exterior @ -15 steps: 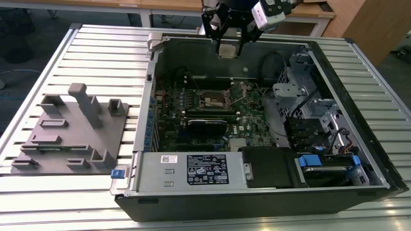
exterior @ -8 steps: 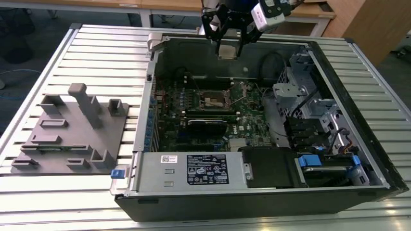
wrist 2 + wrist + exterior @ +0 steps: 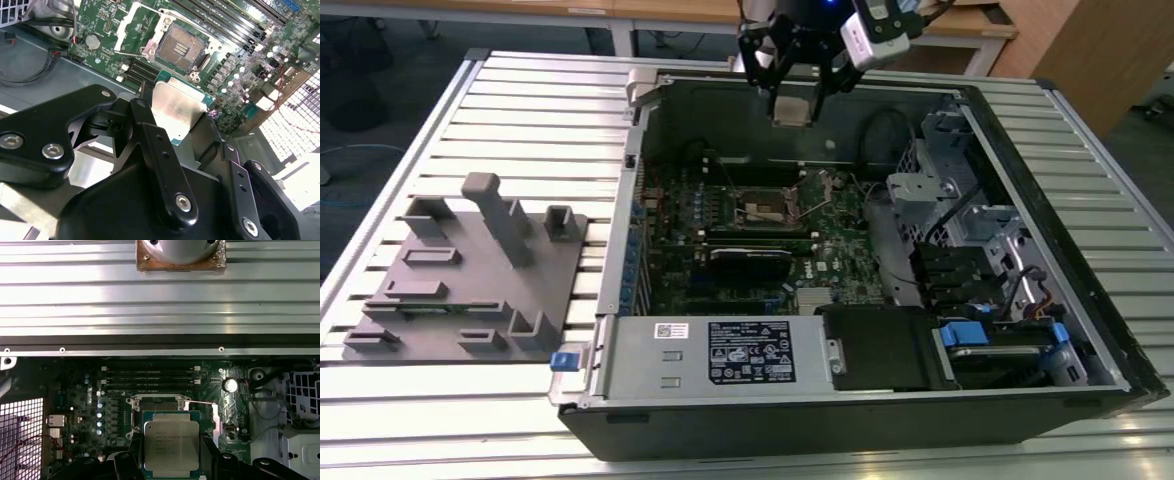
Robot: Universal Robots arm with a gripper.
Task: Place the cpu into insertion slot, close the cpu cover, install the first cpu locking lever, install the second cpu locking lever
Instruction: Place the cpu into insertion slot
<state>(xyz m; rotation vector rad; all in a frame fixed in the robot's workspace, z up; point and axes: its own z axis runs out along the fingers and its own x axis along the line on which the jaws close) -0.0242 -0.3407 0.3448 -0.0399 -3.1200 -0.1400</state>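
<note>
Gripper (image 3: 794, 98) hangs above the open case (image 3: 1067, 330), over its far wall in the exterior view and well above the board (image 3: 834, 235). Its fingers (image 3: 150, 135) are pressed onto opposite edges of the cpu (image 3: 791, 112), pinching it. In both wrist views the cpu (image 3: 177, 112) sits flat between them, its metal top facing the first wrist camera. The edge hold probably leaves the underside untouched and the chip level for seating. The slot (image 3: 767, 208) lies bare on the board, well apart from the chip, with its dark centre exposed in the second wrist view (image 3: 180, 47). The cover (image 3: 125, 30) looks swung up and off to one side of the slot, presumably so nothing blocks the way in. In the first wrist view the cpu (image 3: 171, 445) overlaps the slot's rim (image 3: 157, 401), which suggests the two are roughly lined up along that camera's sight line. Faint lines of print cross the chip's top there. On the supply box (image 3: 627, 365) at the case's near edge are a black label (image 3: 750, 352) with white print and a small white sticker (image 3: 670, 330). A grey fixture plate (image 3: 467, 270) rests on the slatted table (image 3: 520, 90) at the exterior view's left.
</note>
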